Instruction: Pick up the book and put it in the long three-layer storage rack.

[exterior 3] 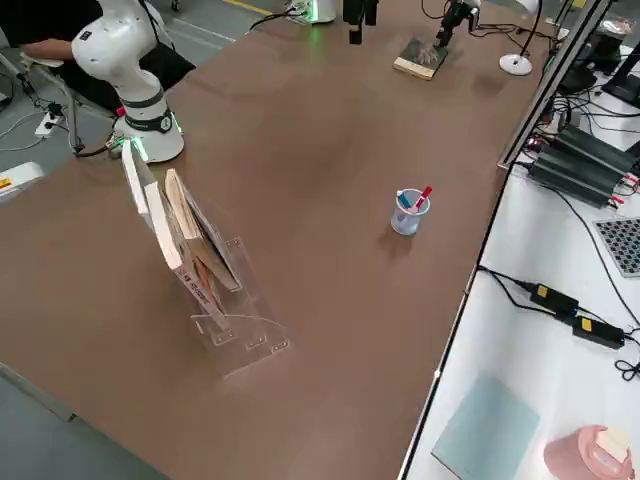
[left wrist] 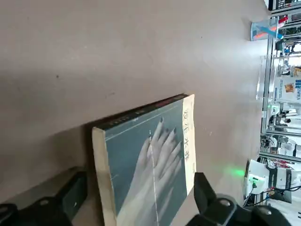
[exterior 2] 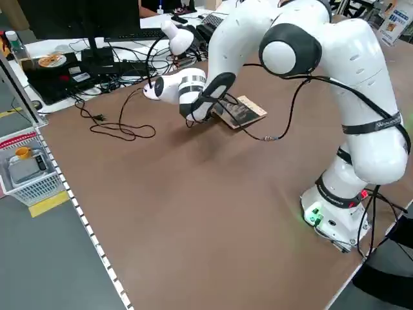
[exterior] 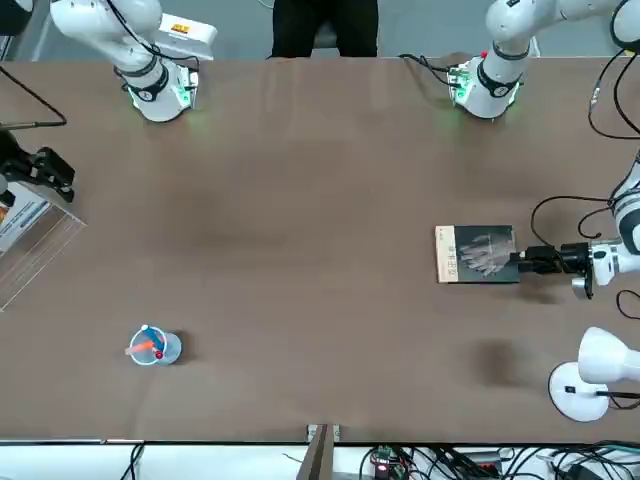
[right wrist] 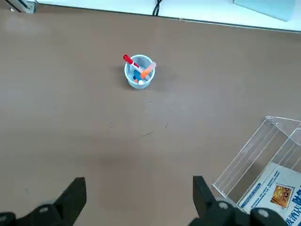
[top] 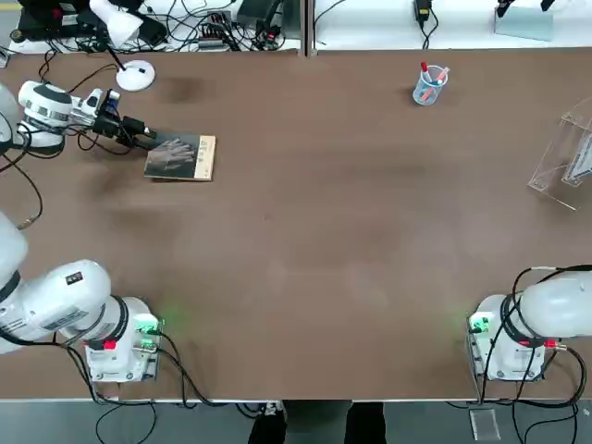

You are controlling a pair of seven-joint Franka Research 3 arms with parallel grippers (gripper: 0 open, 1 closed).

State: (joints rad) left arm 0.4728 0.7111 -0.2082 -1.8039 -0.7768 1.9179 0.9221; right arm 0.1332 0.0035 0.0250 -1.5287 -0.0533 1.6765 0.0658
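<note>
As the book lay between the open left gripper's fingers, centred closing seemed wise, the right gripper idle and open near the rack.

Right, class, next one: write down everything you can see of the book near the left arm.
The book is a thin paperback-looking rectangle with a dark grey-blue cover showing a pale hand, a cream strip with dark lettering along one edge, and pale page edges. It is closed and lies flat, cover up, on the brown table, apart from the rack and the cup of pens. The left gripper has its open fingers on either side of it; whether they touch it can't be told.
</note>
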